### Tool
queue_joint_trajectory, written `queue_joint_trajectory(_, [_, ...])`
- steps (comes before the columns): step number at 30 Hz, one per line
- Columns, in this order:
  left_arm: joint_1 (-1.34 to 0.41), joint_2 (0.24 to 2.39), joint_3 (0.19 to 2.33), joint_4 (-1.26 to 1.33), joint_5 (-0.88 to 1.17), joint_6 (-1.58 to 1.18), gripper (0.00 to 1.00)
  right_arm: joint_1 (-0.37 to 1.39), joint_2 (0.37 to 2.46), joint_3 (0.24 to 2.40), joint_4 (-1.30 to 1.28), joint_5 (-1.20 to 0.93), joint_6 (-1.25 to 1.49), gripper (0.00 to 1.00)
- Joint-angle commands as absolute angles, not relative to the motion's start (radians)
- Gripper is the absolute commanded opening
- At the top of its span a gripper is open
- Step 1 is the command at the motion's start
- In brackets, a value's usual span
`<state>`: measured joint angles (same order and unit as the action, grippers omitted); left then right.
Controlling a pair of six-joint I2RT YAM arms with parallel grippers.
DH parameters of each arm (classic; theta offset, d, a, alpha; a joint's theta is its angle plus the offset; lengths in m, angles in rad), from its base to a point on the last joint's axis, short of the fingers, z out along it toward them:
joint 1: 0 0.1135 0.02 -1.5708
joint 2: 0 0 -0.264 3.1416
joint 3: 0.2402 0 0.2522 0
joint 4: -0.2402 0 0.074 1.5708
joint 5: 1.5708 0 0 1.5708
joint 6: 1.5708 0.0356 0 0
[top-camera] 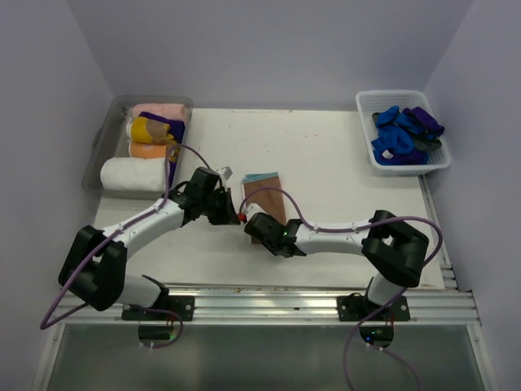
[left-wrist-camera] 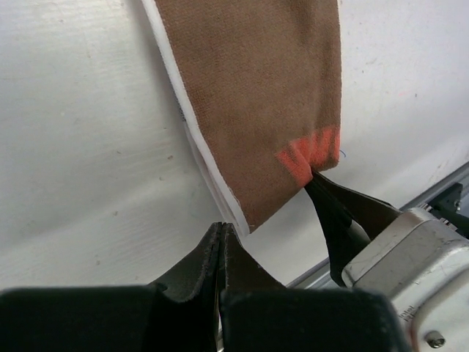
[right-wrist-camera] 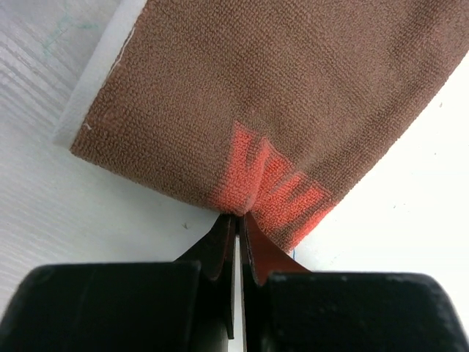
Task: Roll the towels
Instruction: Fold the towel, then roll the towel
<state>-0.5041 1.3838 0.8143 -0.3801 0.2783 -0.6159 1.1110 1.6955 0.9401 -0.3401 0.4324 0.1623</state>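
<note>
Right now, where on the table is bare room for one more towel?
Bare table lies at the back between the grey tray and the white basket, and right of the brown towel, in front of the basket. It is crowded at that towel's near end, where the left claw and right claw meet.

Table: you are looking at a white table (top-camera: 342, 187), faintly speckled, reaching from the near edge to the back wall.
Middle, toward the near edge: your rust-brown towel (top-camera: 264, 199) lies flat here, its long side running near to far. A pale blue strip shows at its far end and a white layer along one long edge.
Far left corner: the grey tray (top-camera: 94, 155) sits against the left edge.
Far right corner: the white slotted basket (top-camera: 407, 169) sits here, well apart from the towel.
</note>
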Motion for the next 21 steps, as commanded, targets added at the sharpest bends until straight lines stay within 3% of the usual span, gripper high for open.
queue_joint_trajectory(1, [-0.495,1.382,0.764,-0.23,0.422,-0.663,0.0,1.115,1.629,0.913,-0.299,0.434,0.173,0.0])
queue_joint_trajectory(12, [-0.495,1.703,0.821,0.153,0.597,-0.767,0.0,1.115,1.563,0.89,-0.299,0.431,0.19,0.0])
queue_joint_trajectory(21, [-0.495,1.802,0.87,0.101,0.598,-0.726,0.0,1.115,1.509,0.957,-0.344,0.428,0.178,0.0])
